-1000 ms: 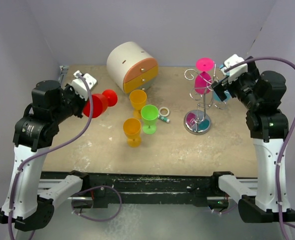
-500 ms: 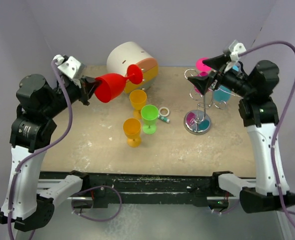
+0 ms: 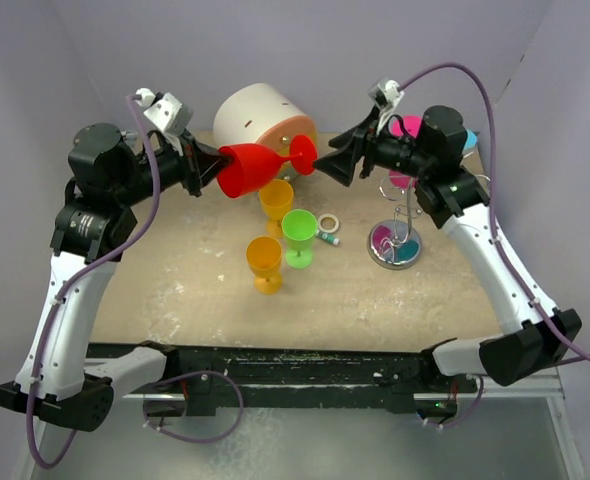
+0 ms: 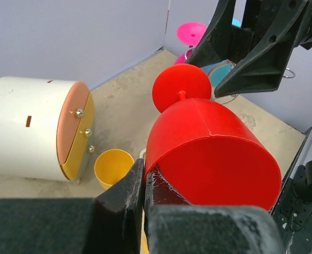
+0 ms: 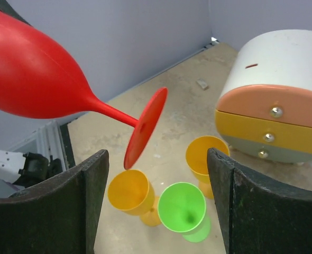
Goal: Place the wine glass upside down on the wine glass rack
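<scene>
The red wine glass (image 3: 247, 168) hangs sideways in the air above the table's back middle, its foot (image 3: 303, 155) pointing right. My left gripper (image 3: 203, 168) is shut on its rim, one finger inside the bowl (image 4: 209, 148) and one outside. My right gripper (image 3: 325, 160) faces it from the right, open. In the right wrist view the red foot (image 5: 145, 127) sits just ahead of the gripper (image 5: 157, 156), touching neither finger. The wine glass rack (image 3: 395, 246) stands at the right with a pink glass (image 3: 408, 128) hung upside down on it.
A white round drawer box (image 3: 260, 120) stands at the back. Below the held glass stand two orange glasses (image 3: 275, 198) (image 3: 264, 262) and a green one (image 3: 298, 234). A tape roll (image 3: 328, 222) lies beside them.
My left arm has lifted the red glass and carried it right, foot outward. My right arm has swung left, away from the rack, up to the foot, its jaws narrowing a little.
</scene>
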`<action>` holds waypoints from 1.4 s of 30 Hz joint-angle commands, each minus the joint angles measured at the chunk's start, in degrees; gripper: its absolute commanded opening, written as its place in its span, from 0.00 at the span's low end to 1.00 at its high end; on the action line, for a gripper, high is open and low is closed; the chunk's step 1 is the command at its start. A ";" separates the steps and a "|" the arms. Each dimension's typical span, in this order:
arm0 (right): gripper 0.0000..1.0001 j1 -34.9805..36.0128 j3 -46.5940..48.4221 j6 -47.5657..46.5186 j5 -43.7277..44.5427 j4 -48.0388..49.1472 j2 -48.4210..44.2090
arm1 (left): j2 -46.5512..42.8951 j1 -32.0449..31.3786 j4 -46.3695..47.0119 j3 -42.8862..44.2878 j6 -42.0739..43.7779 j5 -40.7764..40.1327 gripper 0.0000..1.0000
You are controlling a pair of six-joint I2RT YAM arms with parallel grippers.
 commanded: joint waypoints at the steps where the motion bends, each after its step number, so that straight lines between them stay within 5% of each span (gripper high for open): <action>1: 0.75 3.40 2.01 2.30 1.63 3.64 0.57 | -0.57 0.44 4.96 -0.10 -1.79 1.97 0.00; 5: 0.62 5.12 2.63 3.08 3.49 3.38 2.35 | -0.41 0.44 5.15 -0.21 -1.71 2.15 0.00; 17: 0.01 5.61 3.58 4.90 9.87 2.41 3.32 | 0.49 0.43 5.26 -0.61 -0.26 -2.06 0.00; 29: 0.00 5.52 6.43 -2.81 23.98 -5.06 1.19 | -1.67 0.81 3.97 -2.39 3.38 -6.43 0.44; 42: 0.00 -3.61 11.13 -14.80 31.41 -12.31 -8.40 | -5.05 1.49 0.06 -2.50 9.62 -12.26 0.70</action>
